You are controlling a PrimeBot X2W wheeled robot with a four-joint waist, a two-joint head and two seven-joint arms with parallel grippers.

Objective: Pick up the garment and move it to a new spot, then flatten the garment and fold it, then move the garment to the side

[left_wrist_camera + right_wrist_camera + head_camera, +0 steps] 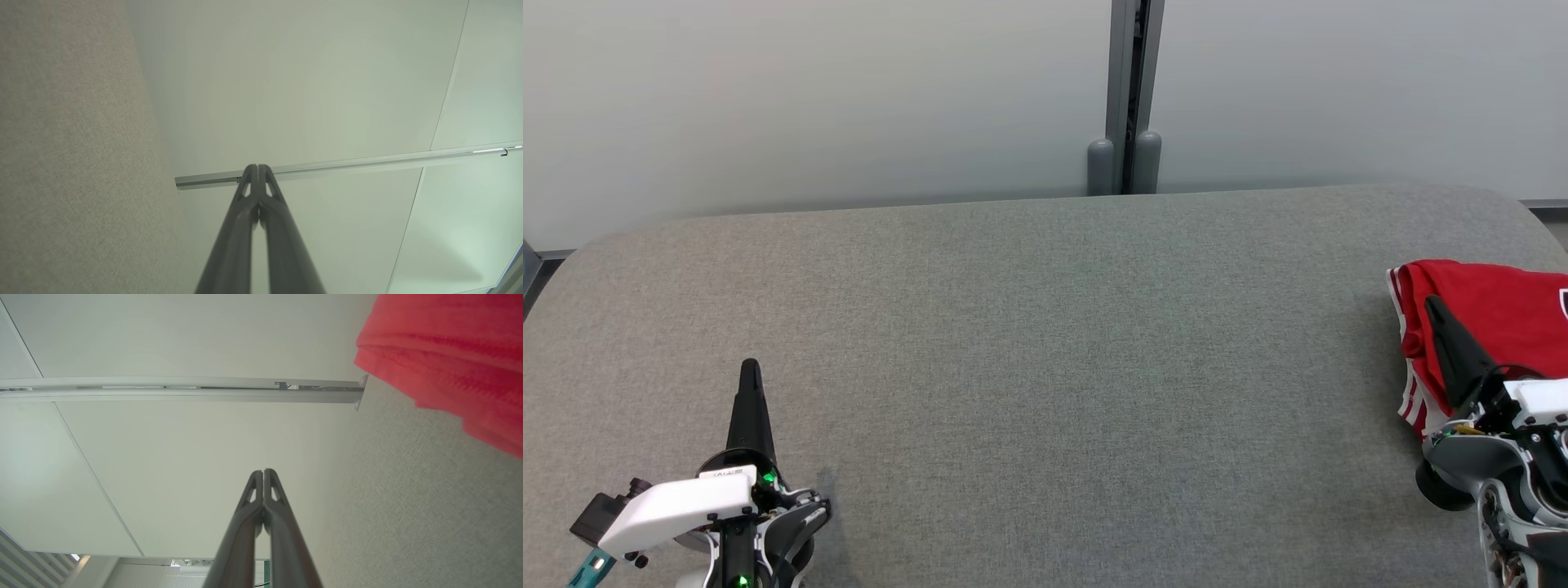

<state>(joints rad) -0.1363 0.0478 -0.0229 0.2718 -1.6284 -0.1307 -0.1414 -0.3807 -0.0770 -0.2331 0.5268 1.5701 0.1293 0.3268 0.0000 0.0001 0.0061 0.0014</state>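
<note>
My left jaws were closed on nothing at the near left of the grey desk (1045, 367). My right jaws were pressed together too, and empty, just beside the red garment (1499, 302). It lay folded at the desk's far right edge, with white stripes along its left side.

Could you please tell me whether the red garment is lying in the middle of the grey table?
No, the red garment lies folded at the right end of the grey table, beside the right gripper.
</note>
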